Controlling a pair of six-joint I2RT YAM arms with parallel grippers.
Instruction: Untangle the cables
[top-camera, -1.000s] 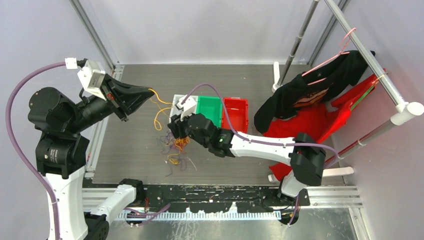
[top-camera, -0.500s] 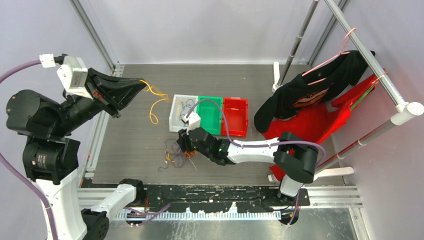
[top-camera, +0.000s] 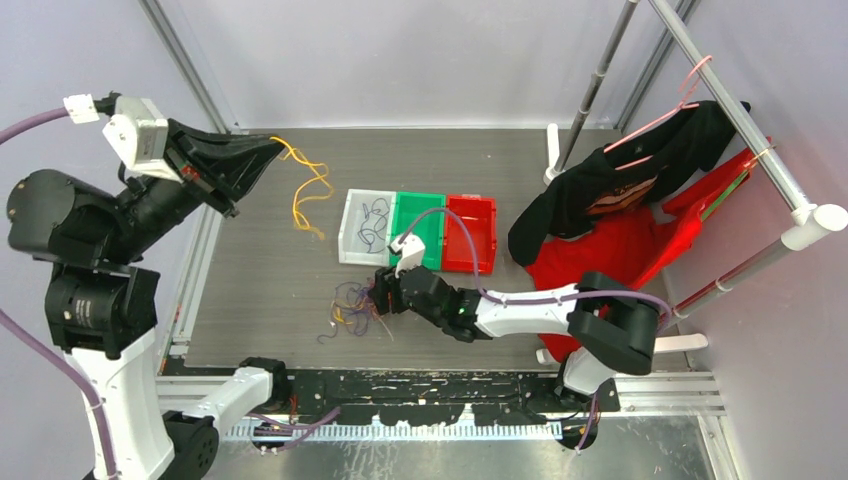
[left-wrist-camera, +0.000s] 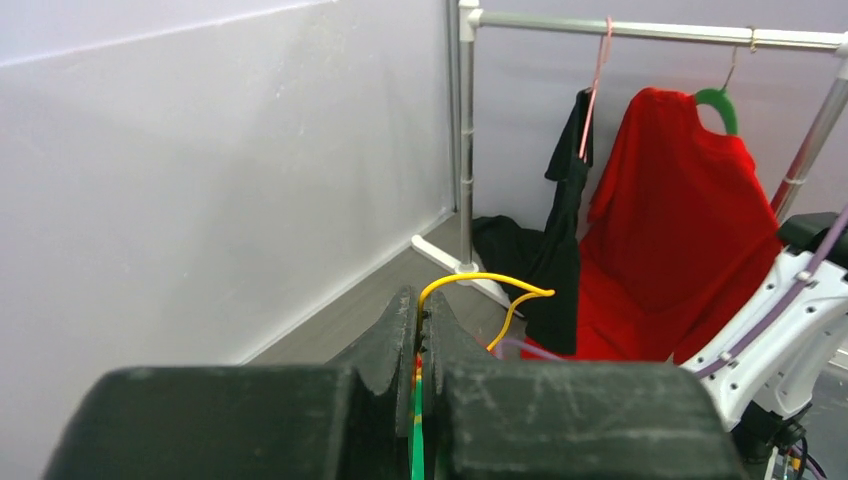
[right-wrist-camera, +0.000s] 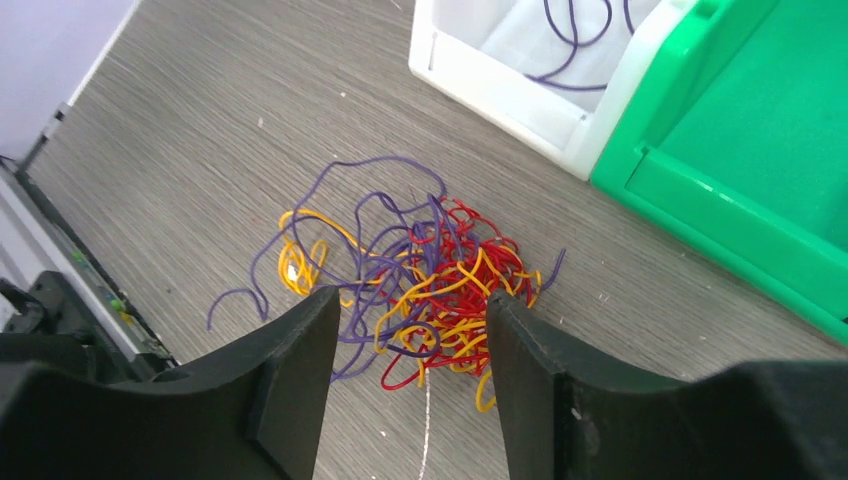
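A tangle of purple, orange-yellow and red cables lies on the grey table near the front; the right wrist view shows it close. My right gripper is open and empty just above the tangle, its jaws either side of it. My left gripper is raised at the far left and shut on one orange-yellow cable, which hangs in loops in the air above the table. In the left wrist view that cable curls out of the closed jaws.
A white bin holding purple cables, a green bin and a red bin stand side by side mid-table. A garment rack with a black shirt and a red shirt fills the right side.
My left gripper has risen and drawn back left, pulling the orange-yellow cable free of the tangle. My right gripper has moved toward the front and now hovers open at the tangle.
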